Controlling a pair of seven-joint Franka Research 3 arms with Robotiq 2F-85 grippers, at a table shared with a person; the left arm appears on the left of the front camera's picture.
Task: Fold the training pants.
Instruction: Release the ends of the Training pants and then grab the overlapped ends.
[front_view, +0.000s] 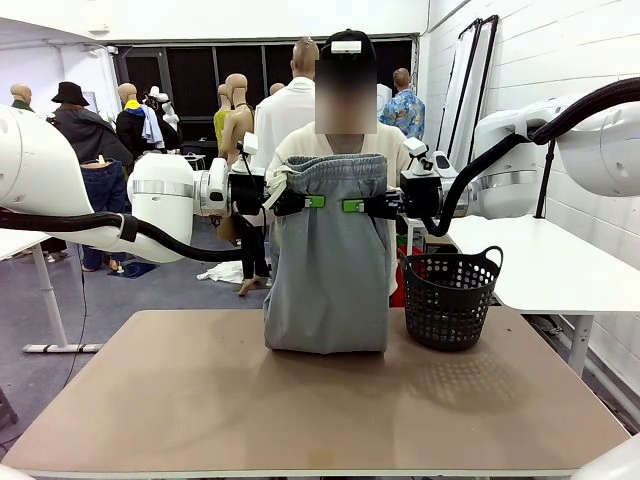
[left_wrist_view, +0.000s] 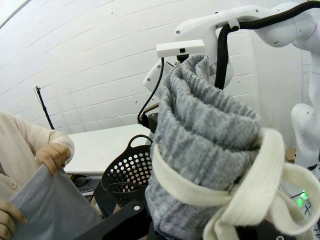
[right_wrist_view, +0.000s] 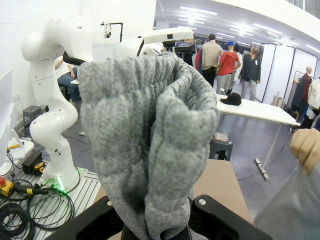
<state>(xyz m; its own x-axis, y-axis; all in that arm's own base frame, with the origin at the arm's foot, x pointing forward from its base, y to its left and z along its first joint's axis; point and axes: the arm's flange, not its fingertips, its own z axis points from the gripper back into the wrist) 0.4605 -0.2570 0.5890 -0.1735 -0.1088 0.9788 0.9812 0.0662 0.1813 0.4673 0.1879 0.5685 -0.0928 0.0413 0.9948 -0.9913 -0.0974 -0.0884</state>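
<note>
The left gripper (front_view: 314, 202) is clamped on the left end of the waistband of the pants (front_view: 328, 275). It holds them high over the middle of the far edge of the table (front_view: 180, 400). In the left wrist view the gathered band bunches up between its fingers, with the white drawstring (left_wrist_view: 265, 170) looped across it.

The pants hang as one narrow grey panel, waistband on top. Their lower end touches the table just inside the far edge, where the cloth looks to bend into a rounded fold, not a loose hem.

The right gripper (front_view: 353, 205) is clamped on the other end of the waistband, level with the left gripper and near it. The band runs straight between them.

Behind the pants stands the person. One hand (left_wrist_view: 54, 154) in the left wrist view and one hand (right_wrist_view: 306, 148) in the right wrist view each pinch smooth grey cloth. This is probably the leg end, though the join is hidden.

A black basket (front_view: 450, 300) stands on the table near the far right corner, just beside the pants and apart from them.

I judge the task to be in progress. The pants are lifted and stretched, perhaps already doubled lengthwise. No finished fold lies flat on the table, so laying down, folding over and letting go are left.
</note>
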